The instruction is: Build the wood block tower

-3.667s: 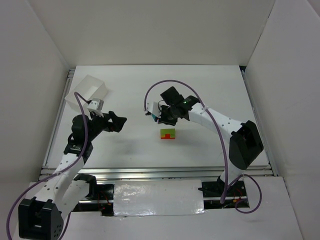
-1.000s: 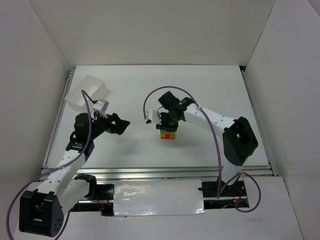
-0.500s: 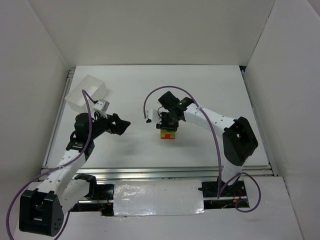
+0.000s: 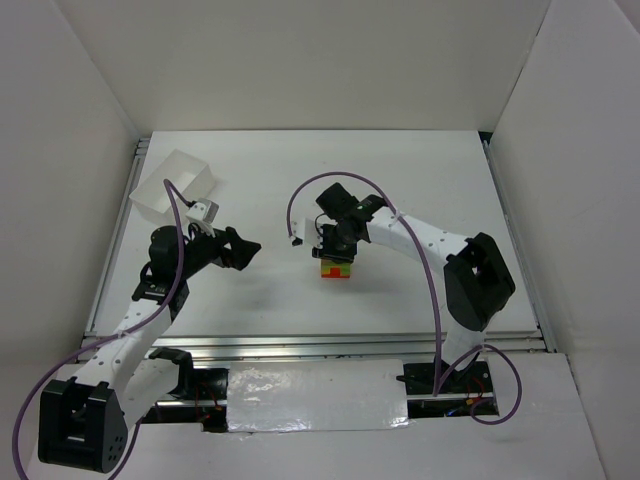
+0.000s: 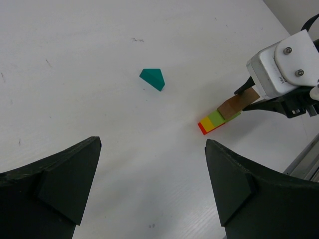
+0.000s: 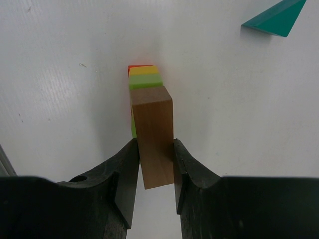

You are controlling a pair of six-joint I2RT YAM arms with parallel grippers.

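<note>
The low stack (image 4: 336, 270) of red, yellow and green blocks lies mid-table, and shows as the stack (image 5: 212, 122) in the left wrist view. My right gripper (image 6: 154, 144) is shut on a plain tan block (image 6: 153, 133) and holds it directly over the green layer (image 6: 145, 80), slightly tilted; whether they touch I cannot tell. From above, the right gripper (image 4: 336, 250) covers the stack's far part. A teal peaked block (image 6: 275, 19) lies apart on the table, seen also as the teal block (image 5: 152, 78). My left gripper (image 5: 152, 148) hangs open and empty, left of the stack.
A white rectangular box (image 4: 176, 184) stands at the back left, behind the left arm. White walls close the table on three sides. A metal rail (image 4: 320, 343) runs along the near edge. The right arm's purple cable (image 4: 300, 200) loops above the stack.
Since the earliest frame my right gripper has come down to the stack with the tan block. Nothing has visibly moved over the last second.
</note>
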